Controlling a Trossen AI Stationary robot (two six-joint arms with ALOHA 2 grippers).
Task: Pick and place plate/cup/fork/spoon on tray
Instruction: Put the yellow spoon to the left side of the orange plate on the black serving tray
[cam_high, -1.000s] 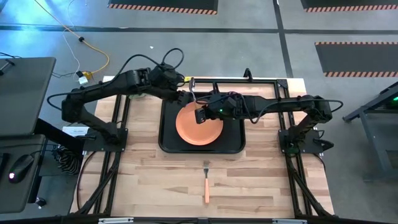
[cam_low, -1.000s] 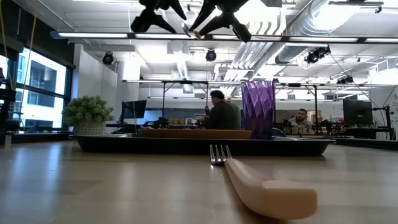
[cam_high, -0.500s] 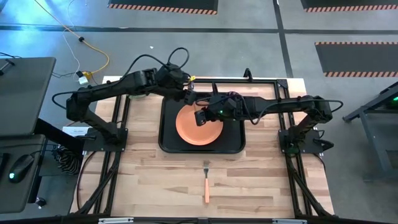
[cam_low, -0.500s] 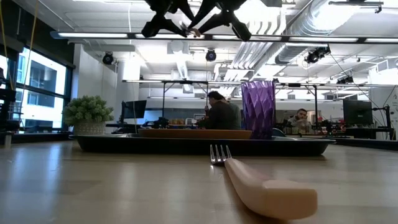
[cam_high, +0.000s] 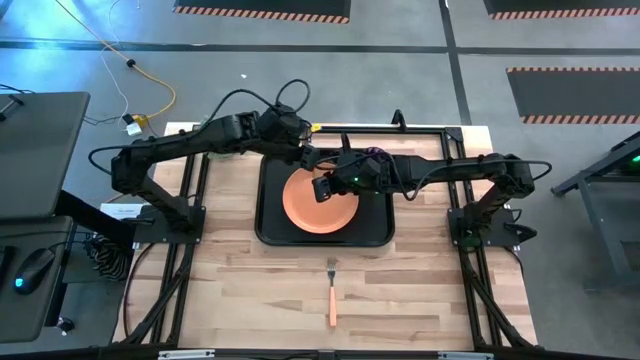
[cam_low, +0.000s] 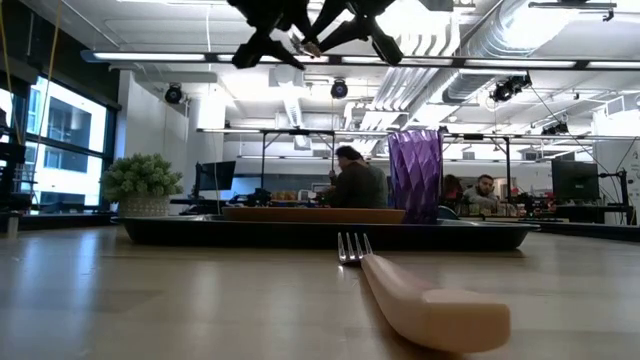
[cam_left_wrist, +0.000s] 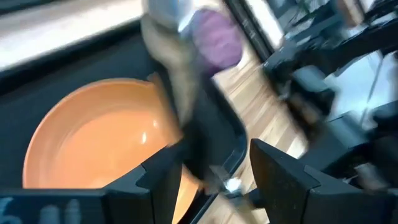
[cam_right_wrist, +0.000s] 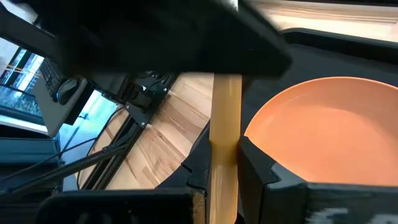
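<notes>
Right wrist view: right gripper (cam_right_wrist: 224, 163) clamped on spoon (cam_right_wrist: 225, 124) handle, held above tray (cam_high: 270, 232) left of plate (cam_high: 320, 200). Left gripper (cam_left_wrist: 208, 177) jaws apart, closing around the spoon's far end. Cup (cam_low: 414, 176) on tray, fork (cam_high: 332, 292) on near table. Risk: mistimed handover, spoon slipping and dropping onto plate or off tray.

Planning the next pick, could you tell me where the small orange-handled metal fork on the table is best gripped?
Grip the orange-handled fork at mid-handle, descending straight from above, end effector fingers across its narrow width. It lies flat on the wooden table, tines toward the black rectangular tray; the handle is its thickest, longest part.
</notes>
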